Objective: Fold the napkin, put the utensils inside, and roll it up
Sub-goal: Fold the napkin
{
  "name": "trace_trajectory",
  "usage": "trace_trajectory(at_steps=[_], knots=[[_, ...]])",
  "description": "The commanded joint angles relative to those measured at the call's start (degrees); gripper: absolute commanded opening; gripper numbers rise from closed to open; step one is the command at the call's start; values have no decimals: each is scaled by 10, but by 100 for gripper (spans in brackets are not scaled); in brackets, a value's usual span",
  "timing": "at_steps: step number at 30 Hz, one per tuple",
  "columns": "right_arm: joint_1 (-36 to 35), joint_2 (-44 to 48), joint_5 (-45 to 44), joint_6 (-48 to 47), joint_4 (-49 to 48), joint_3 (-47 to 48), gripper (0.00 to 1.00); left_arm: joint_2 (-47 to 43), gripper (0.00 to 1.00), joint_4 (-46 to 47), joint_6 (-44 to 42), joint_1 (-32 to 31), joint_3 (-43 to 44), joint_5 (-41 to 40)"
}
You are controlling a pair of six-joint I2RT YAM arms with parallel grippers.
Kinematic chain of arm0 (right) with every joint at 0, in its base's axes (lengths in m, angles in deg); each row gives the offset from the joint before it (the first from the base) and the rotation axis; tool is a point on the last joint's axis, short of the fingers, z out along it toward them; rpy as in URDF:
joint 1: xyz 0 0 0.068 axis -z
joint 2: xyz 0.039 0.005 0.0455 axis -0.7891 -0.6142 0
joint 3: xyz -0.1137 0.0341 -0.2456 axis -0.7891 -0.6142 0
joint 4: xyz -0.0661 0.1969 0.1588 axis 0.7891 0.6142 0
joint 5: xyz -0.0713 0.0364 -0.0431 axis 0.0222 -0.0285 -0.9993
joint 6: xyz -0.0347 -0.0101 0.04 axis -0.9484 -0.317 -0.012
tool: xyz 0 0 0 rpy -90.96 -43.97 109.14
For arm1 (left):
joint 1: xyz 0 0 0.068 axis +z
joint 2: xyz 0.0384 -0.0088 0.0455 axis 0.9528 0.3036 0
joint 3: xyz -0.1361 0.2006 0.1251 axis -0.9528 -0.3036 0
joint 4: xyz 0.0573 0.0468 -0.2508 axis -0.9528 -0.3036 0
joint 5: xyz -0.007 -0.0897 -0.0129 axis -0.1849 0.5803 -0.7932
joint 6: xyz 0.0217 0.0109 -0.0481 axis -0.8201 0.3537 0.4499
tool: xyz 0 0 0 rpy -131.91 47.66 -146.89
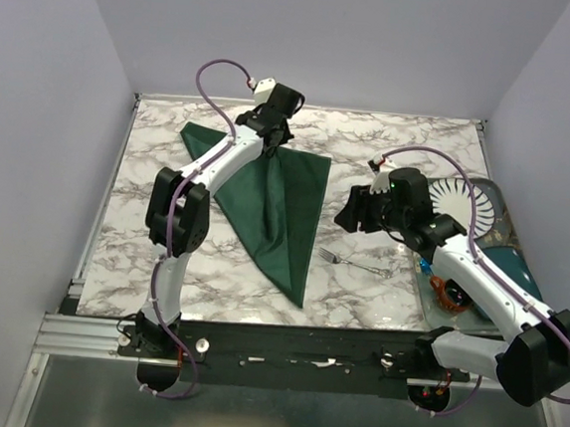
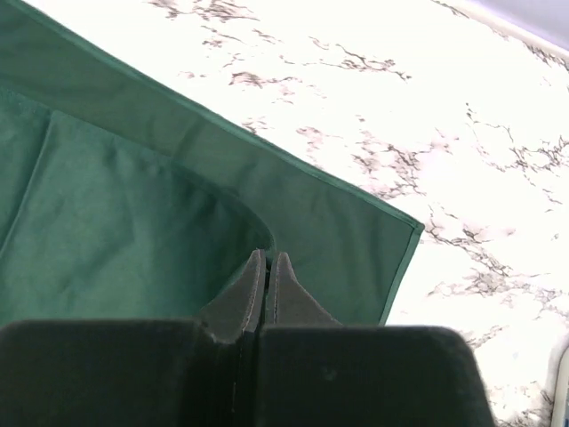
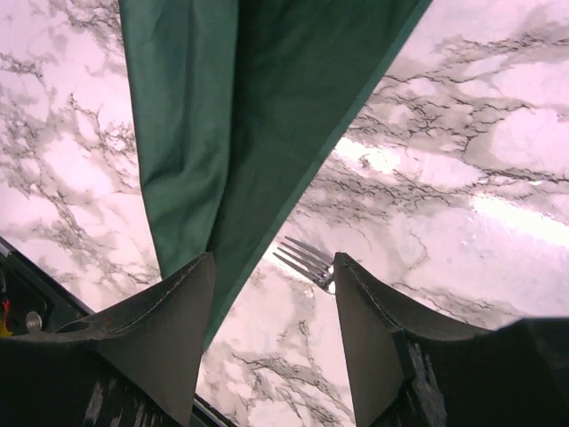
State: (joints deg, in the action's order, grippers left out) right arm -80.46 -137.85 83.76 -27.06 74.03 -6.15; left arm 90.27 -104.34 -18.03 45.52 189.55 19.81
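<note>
Marbled tabletop (image 1: 411, 145) bears the napkin (image 1: 275, 213), pinched at its far edge by the closed left gripper (image 1: 270, 137), while the fork (image 1: 360, 265) lies crosswise beside it, just nearward of the empty, partly open right gripper (image 1: 350, 214).

I see the dark green napkin (image 1: 280, 213) creased into a triangle, the silver fork (image 1: 358, 265) flat just right of its near tip.

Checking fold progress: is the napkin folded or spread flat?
Folded over, not flat: the napkin shows two overlapping layers, and the left gripper is shut on its upper layer.
</note>
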Motion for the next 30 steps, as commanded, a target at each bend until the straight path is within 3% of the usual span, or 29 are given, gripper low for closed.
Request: trace_trajectory(at_steps=[1,13,30], knots=[[18,15,-8,-3,0,-19,65,51,0,-12,-30,-9,65,17],[36,3,3,-3,-4,-22,64,129,0,9,-100,-51,153,36],[46,-7,18,1,-13,-29,64,192,0,9,-118,-64,205,67]])
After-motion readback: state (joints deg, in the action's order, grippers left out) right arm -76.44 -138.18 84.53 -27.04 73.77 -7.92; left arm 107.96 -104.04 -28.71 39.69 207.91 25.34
